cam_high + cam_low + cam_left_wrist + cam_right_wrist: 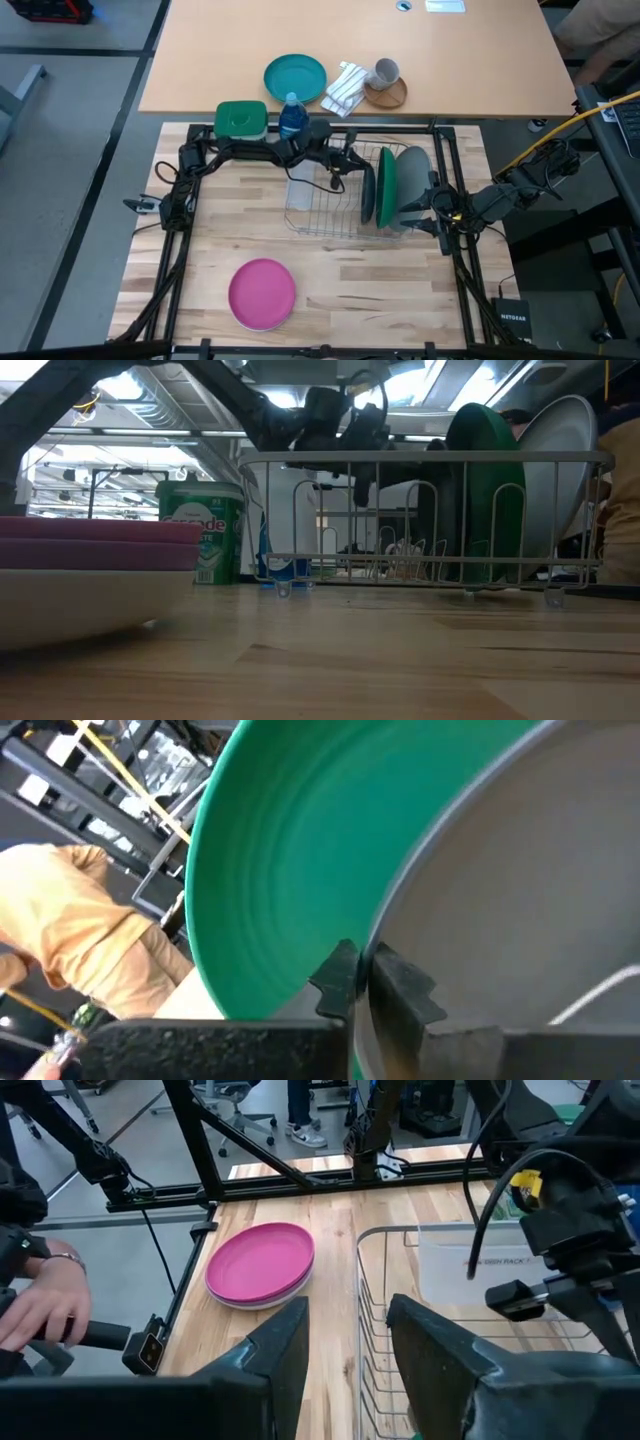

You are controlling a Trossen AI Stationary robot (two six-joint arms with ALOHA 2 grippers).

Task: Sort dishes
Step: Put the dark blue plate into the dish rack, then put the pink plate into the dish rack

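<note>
Standing on edge in the wire dish rack (325, 215), three plates fill its right end side by side: a dark grey round plate (368, 187), a green round plate (386, 187) and a large light grey round plate (412, 185); seen from above the first two are narrow and the leaning light grey one is a broad oval, each with its long edge running from the near side of the table to the far side, faces turned left and right. The left gripper (362, 982) reaches over the rack from the left; its fingers are nearly closed on the dark grey plate's rim beside the green one. The right gripper (345, 1342) waits by the rack's right end, jaws spread and empty; a magenta-pink round plate (262, 291) lies flat on a white plate (90, 600) at the table's front left.
</note>
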